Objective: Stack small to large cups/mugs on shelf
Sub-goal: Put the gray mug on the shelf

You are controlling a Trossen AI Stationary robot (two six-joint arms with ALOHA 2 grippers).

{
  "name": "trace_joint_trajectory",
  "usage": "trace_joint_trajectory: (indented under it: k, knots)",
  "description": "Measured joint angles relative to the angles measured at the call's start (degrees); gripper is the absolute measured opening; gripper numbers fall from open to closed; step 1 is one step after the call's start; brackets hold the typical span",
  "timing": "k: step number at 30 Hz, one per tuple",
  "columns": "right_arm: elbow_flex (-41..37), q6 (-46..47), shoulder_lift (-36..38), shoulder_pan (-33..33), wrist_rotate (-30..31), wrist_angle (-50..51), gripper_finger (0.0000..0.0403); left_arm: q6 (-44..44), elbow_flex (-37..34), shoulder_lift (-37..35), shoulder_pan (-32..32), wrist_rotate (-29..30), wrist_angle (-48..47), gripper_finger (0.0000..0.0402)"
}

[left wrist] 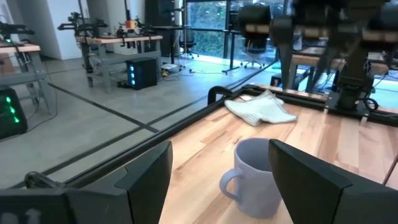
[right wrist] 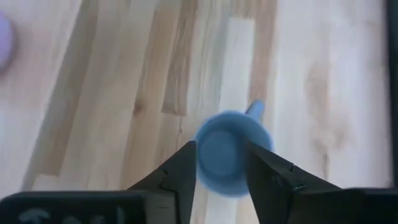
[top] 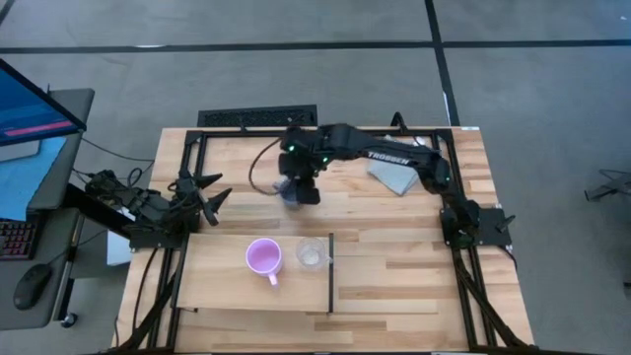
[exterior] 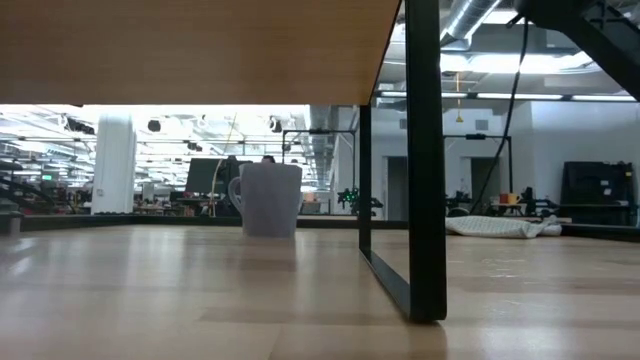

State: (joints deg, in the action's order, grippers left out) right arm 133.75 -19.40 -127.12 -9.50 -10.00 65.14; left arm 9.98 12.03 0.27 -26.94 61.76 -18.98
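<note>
Seen from above, the right hand (top: 300,187) is held over the blue mug (top: 293,194), which stands on the bare desk (top: 414,266) behind the shelf (top: 217,286). On the shelf the pink mug (top: 263,257) and the clear cup (top: 312,253) are set side by side, apart, next to the black strip (top: 331,273). The left hand (top: 209,193) is parked, spread wide and empty, at the desk's left edge. A grey cloth (top: 392,176) lies near the back.

At desk level, the blue mug (exterior: 268,199) is shown upright on the desk, its handle turned to the picture's left; the shelf (exterior: 190,50) is seen from below as a raised board carried by a black frame (exterior: 420,160). No hand is visible here.

From the left wrist, the blue mug (left wrist: 256,179) is framed between that arm's own fingers (left wrist: 149,180), far ahead and untouched, with the cloth (left wrist: 261,109) beyond.

From the right wrist, the mug's mouth (right wrist: 231,152) is seen between the spread fingers (right wrist: 180,171), which straddle it without clear contact; nothing is gripped yet.

The step is judged to be the grasp of the blue mug. It would be done best with one finger lowered inside the rim and one outside, away from the handle (right wrist: 254,110), and closed firmly before any lift.
</note>
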Motion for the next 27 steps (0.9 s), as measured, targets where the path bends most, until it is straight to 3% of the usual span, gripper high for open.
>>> trace_joint_trajectory:
  k: [9, 15, 24, 27]
  knots:
    - [0.04, 1.47, 8.24, -3.2, -2.3, 3.4, 0.0093, -0.27, 0.0, 0.0, 0.02, -1.16, -0.01, 0.0256]
    - [0.04, 2.52, 12.18, -6.78, -9.4, 8.73, 0.008, -0.27, 0.0, -0.02, 0.02, -1.49, -0.01, 0.0256]
    - [0.0, 2.88, 15.19, -10.8, -9.87, 9.85, 0.0079, -0.03, 0.0, -0.02, 0.0, -1.5, -1.42, 0.0256]
    - [0.01, 4.12, 15.95, -10.88, -6.78, 8.83, 0.0078, 0.02, 0.0, -0.01, 0.0, -1.49, -1.4, 0.0256]
